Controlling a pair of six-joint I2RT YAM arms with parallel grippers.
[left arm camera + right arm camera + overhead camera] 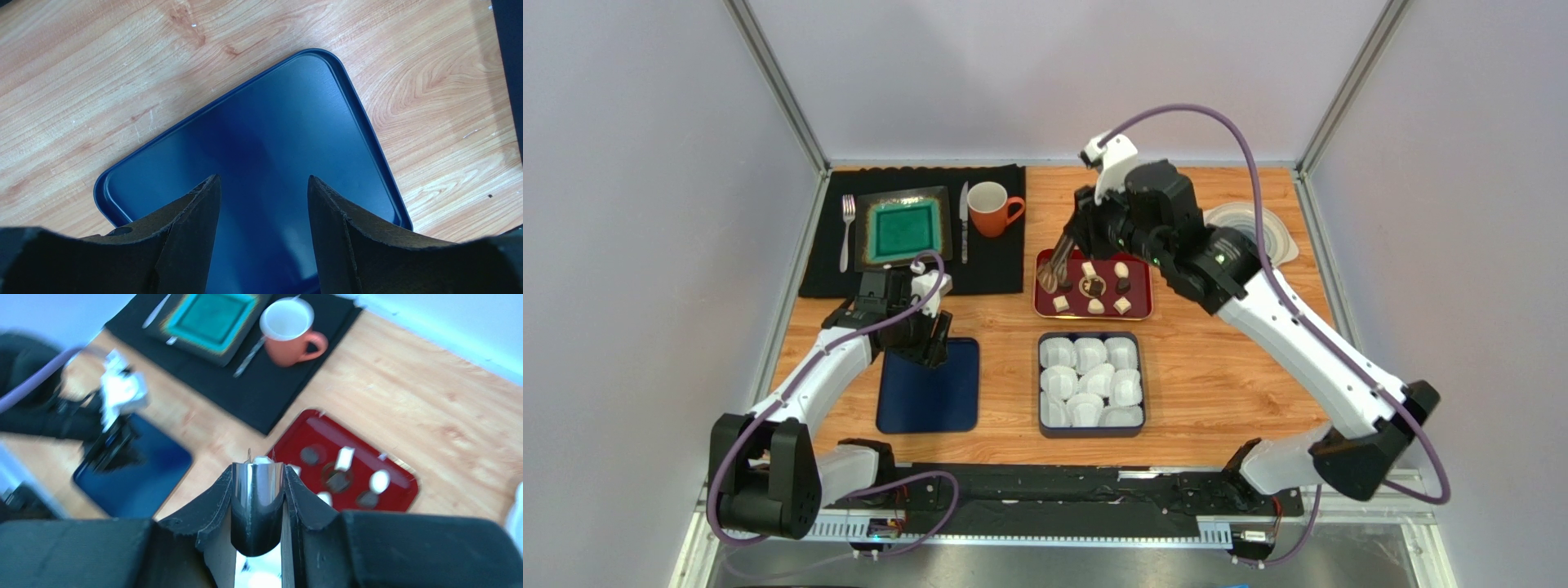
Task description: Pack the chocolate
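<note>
Bench (1222, 368), light wood. Red tray (1146, 294), centre-rear, holds the chocolate (1093, 288): several small pieces, some dark and some cream, lying loose and apart from one another. Grey box (1043, 423), just nearer than the red tray, is filled with white paper cups (1090, 382). Blue lid (294, 122) lies flat to the box's left. Black mat (830, 276), rear left, carries a green plate (906, 229), fork (847, 233), knife (963, 221) and orange mug (990, 208). Left fingers (925, 349) hang over the blue lid's far edge, parted wide with nothing between them. Right fingers (1078, 239) are above the red tray's left rear corner, clamped on a shiny metal utensil (258, 490) whose tip points down toward the tray.
</note>
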